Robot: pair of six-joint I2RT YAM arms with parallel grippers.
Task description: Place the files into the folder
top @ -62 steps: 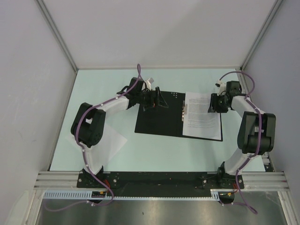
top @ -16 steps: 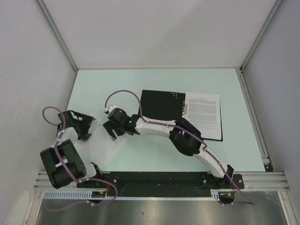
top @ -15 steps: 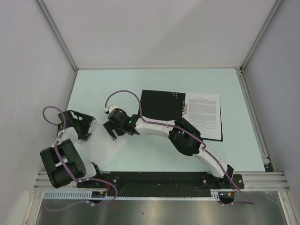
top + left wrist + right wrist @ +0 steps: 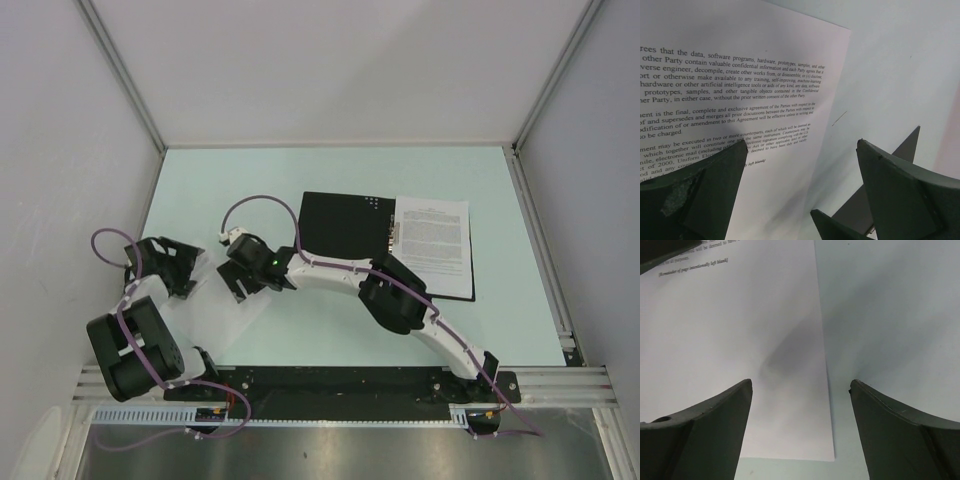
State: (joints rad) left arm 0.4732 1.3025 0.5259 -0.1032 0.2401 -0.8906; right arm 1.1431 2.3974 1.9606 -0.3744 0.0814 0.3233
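The folder (image 4: 340, 230) lies open at the back middle, black inside up, with the metal clip (image 4: 392, 236) on its spine. One printed file (image 4: 437, 245) lies on its right half. A second file (image 4: 225, 305), printed with small black text, lies flat on the table at the left; it also shows in the left wrist view (image 4: 740, 85) and the right wrist view (image 4: 730, 340). My left gripper (image 4: 178, 272) (image 4: 800, 150) is open just above its left part. My right gripper (image 4: 245, 280) (image 4: 800, 385) is open and low over its right edge, with that edge between the fingers.
The right arm stretches across the front of the folder to the left side. Grey walls with metal posts close in the pale green table (image 4: 320, 170) on three sides. A dark finger tip (image 4: 840, 225) of the other gripper shows low in the left wrist view.
Both grippers have left the folder and come to the loose sheet at the left. In the last half second the right gripper shifted slightly left; the left arm is still.
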